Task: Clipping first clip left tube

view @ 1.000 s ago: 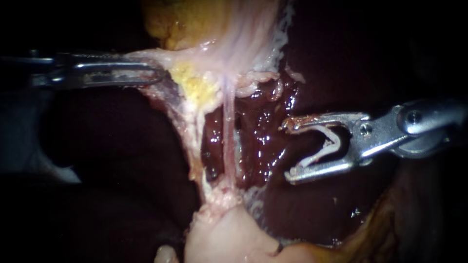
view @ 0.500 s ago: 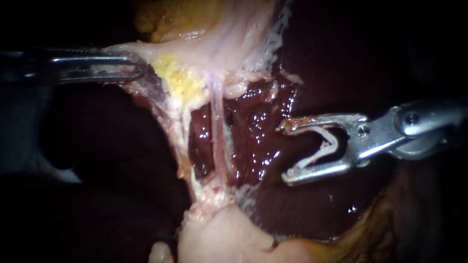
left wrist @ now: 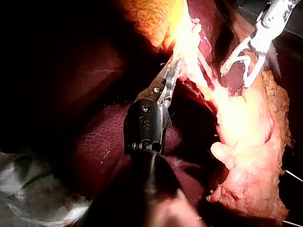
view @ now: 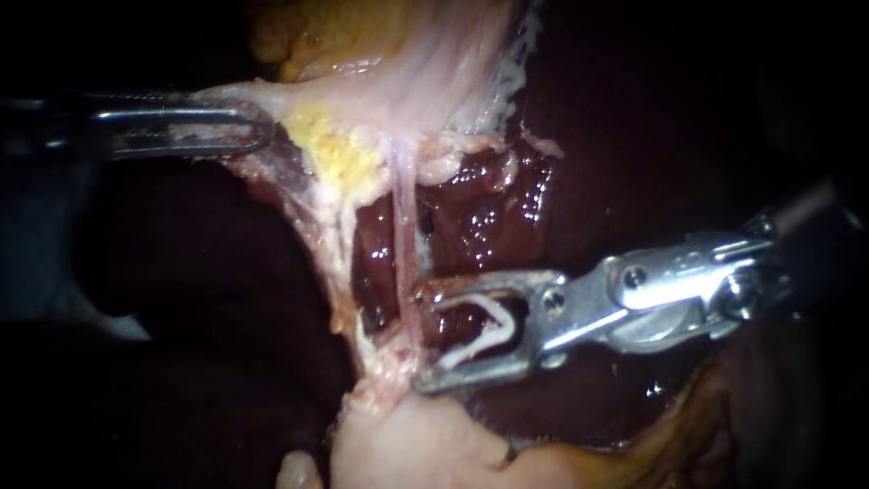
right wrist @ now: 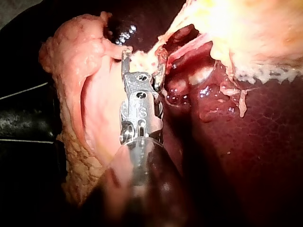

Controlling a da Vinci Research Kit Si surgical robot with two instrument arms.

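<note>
Holding a white clip (view: pixel 489 337) between jaws set wide apart, one leg of it along each jaw, the right instrument (view: pixel 418 339) lies across the dark, glistening liver (view: pixel 484 213) with its tips at the thin tube (view: pixel 401 217). The tube runs upright from the fanned pale tissue (view: pixel 425 81) and a patch of yellow fat (view: pixel 339 149) above, down to a pale lump of tissue (view: pixel 407 444) below. It crosses the mouth of the jaws just ahead of the two tips. The upper tip is just beside it and the lower tip is near its foot. The clip's legs end short of the tube, which lies outside the clip's open V. On the tube's far side stands a broader, ragged band of tissue (view: pixel 330 263), with a dark red gap between the two. The left instrument (view: pixel 262 127) comes in level from the left, its jaws closed on the edge of the pale tissue beside the fat, well apart from the right instrument. The left wrist camera shows the same hold, those jaws sunk in bright tissue, with the clip-carrying jaws ahead of them and apart.
</note>
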